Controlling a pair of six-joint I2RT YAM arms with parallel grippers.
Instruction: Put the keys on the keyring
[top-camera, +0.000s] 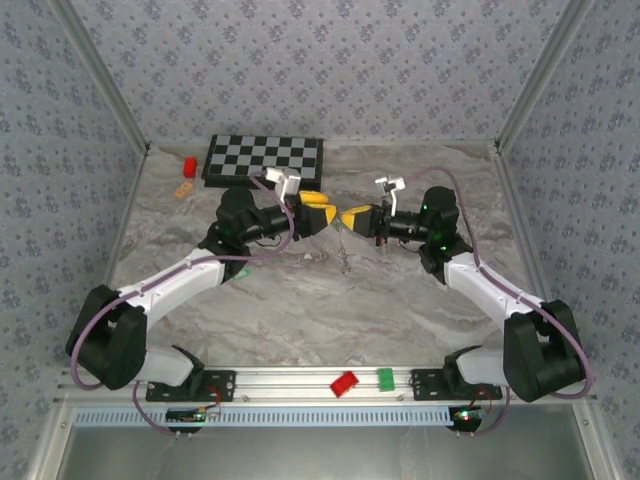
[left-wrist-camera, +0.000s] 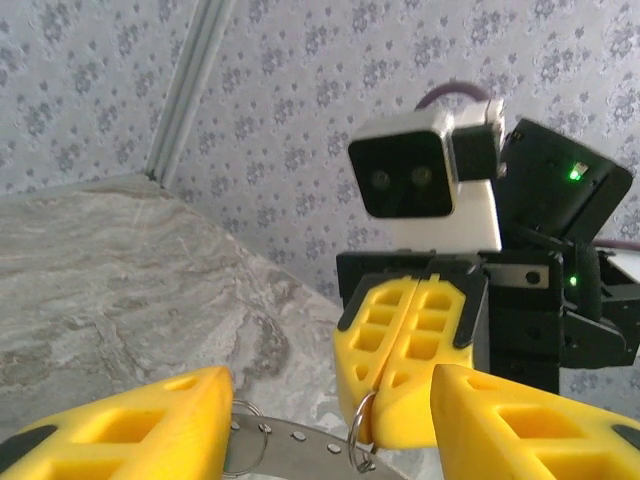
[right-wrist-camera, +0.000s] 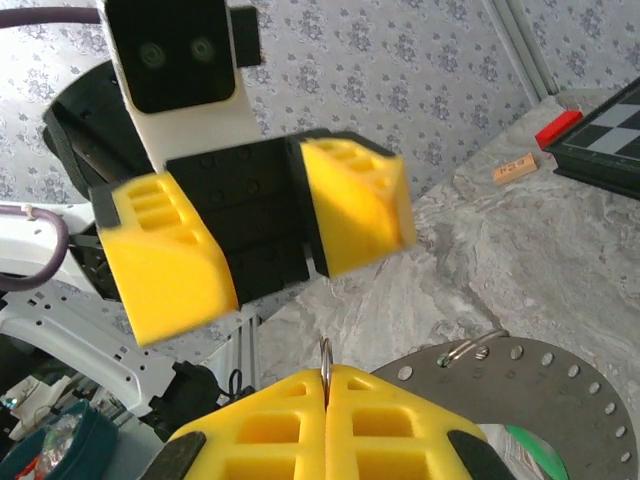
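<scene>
Right gripper (right-wrist-camera: 325, 385) is pinched tight on the keyring (right-wrist-camera: 520, 385) by its thin loop (right-wrist-camera: 325, 352), lower centre. Left gripper (right-wrist-camera: 262, 235) is half open, gripping nothing. Green patch (right-wrist-camera: 530, 452) under the keyring is cut off and unidentifiable.

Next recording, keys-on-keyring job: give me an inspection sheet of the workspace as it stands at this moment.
Surface: marbled grey table, no spills seen.
Job's things: flat grey keyring appears to hang from a small wire ring; one green key head shows beneath it, second key not made out.
Clutter: chessboard, far red block and tan block at the back left; rail red block and green block on the front rail.
Grippers: left gripper open; right gripper shut on the small wire ring.
Cables: purple cable along each arm, away from the fingers.
Surroundings: patterned walls, metal frame posts.
</scene>
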